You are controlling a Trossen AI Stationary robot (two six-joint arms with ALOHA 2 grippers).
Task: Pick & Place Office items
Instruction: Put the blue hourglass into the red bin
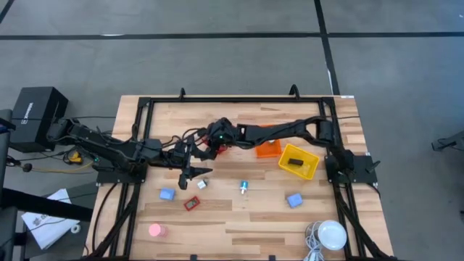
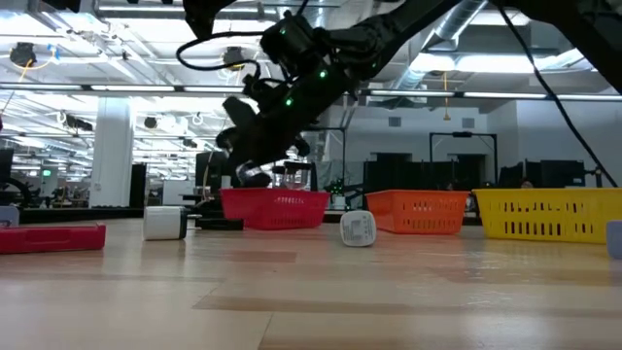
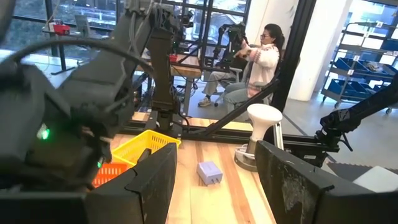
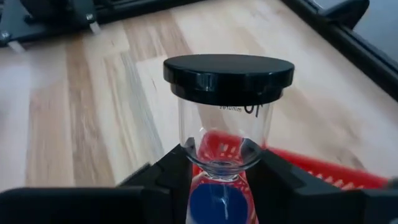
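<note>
The right gripper is clamping an hourglass at its waist above the red basket; the left gripper is gaping empty.

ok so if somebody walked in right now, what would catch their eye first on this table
Probably the right tool, shut on a sand timer with a black cap and blue sand, held up over the red basket near the table's middle. Next, the bright yellow basket with a black item inside, toward the right side, and the white round lamp at the front right corner.
</note>
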